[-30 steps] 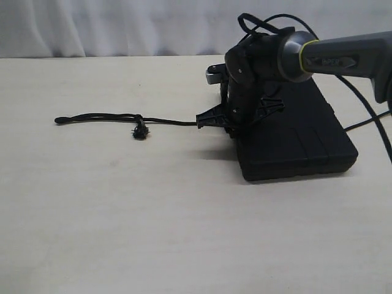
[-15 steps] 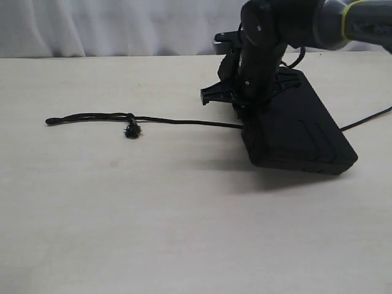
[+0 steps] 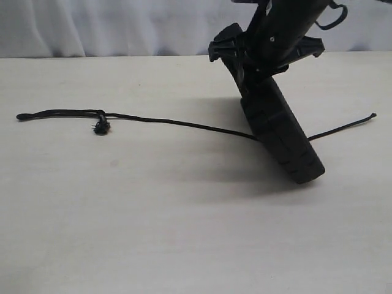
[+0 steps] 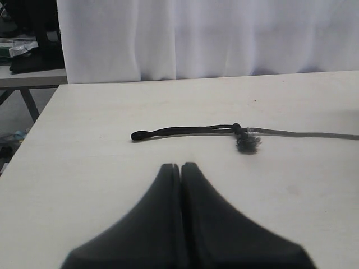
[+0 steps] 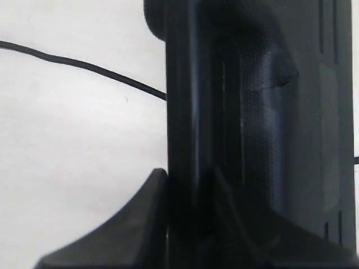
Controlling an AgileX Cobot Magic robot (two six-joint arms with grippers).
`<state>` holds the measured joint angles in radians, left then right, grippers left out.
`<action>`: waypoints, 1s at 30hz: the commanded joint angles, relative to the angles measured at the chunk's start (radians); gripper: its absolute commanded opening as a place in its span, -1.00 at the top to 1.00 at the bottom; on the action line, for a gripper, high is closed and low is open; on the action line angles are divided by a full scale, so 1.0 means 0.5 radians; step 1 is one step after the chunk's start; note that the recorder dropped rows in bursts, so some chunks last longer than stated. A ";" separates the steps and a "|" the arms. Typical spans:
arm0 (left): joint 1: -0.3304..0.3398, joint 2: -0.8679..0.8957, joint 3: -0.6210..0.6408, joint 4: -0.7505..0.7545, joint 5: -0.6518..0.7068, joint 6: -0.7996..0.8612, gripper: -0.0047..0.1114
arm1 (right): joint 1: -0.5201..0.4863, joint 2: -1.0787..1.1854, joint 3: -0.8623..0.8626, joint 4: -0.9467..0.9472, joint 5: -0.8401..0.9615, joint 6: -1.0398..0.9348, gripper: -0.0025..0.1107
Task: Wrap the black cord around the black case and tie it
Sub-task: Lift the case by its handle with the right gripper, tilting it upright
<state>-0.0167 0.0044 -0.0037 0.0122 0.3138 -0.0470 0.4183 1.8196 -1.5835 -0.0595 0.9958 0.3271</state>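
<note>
So the case [image 3: 282,131] is tipped up on the table [image 3: 153,214]. Only its low end touches the surface, over on the right side, and the rest leans up and back toward the arm. The right tool [image 5: 188,185] has it by the upper end: in the right wrist view the case's edge sits squeezed between the tool's jaws, with one finger [image 5: 148,224] pressed flat against its side, so that's a proper clamp, not just a touch. The cord [image 3: 177,123] lies stretched across the table. It runs in from the left, goes out of sight at the case's left side and comes out again on the right, where its free tip lies on the table. Can't tell if the case is actually pinning it or just hanging over it. The doubled loop end [image 3: 58,113] is way off to the left, well apart from the case, with the fuzzy little knot [image 3: 101,128] just beside where the loop closes. The left tool [image 4: 180,168] hangs over the table near that loop end, fingers pressed together with nothing between them and not touching the cord. White curtain [image 3: 122,27] behind it all.
</note>
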 commanded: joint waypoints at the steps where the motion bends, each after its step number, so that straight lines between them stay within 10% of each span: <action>1: -0.014 -0.009 0.007 0.005 -0.012 -0.005 0.92 | -0.085 -0.084 -0.018 0.260 -0.054 -0.214 0.89; 10: -0.014 -0.009 0.007 0.005 -0.012 -0.005 0.92 | -0.163 -0.098 -0.018 0.916 -0.218 -0.588 0.89; 30: -0.014 -0.009 0.007 0.005 -0.012 -0.005 0.92 | -0.446 -0.103 0.307 0.875 -0.210 -0.513 0.88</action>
<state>-0.0167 0.0044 -0.0037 0.0122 0.3138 -0.0470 0.2382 1.7586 -1.4809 0.4411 0.8879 0.0757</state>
